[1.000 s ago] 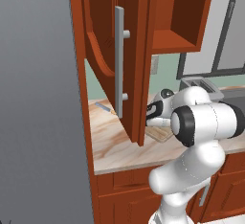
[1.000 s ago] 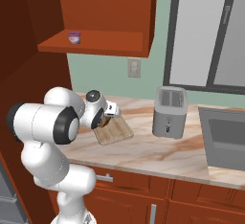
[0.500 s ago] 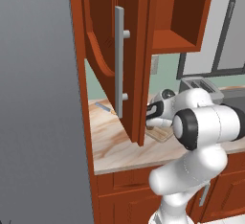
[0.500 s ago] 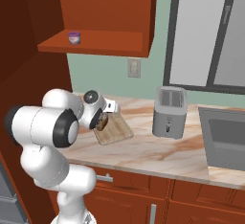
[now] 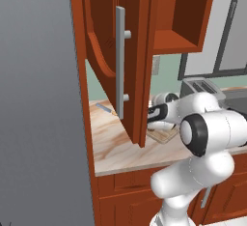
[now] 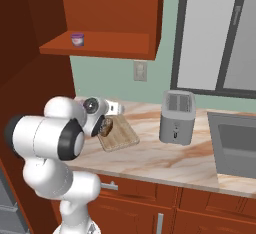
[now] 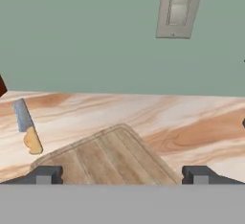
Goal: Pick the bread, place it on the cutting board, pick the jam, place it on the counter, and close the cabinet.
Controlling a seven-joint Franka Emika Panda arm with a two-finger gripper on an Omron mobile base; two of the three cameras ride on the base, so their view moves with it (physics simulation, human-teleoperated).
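We see a veined beige counter (image 6: 150, 158) under a green wall, with a toaster (image 6: 177, 117) beside the sink (image 6: 235, 145) and the reddish cabinet (image 5: 128, 61) door hanging open above. On its shelf sits the small jam (image 6: 77, 39) jar, while the bread (image 6: 105, 127) rests upright on the grooved cutting board (image 6: 120, 134). Our gripper (image 7: 122, 174) hovers low over the board with its fingertips (image 7: 45, 174) spread wide, holding nothing, and a knife (image 7: 26, 125) lies nearby on the counter.

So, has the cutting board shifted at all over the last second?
No. The cutting board lies in the same spot, left of the toaster.
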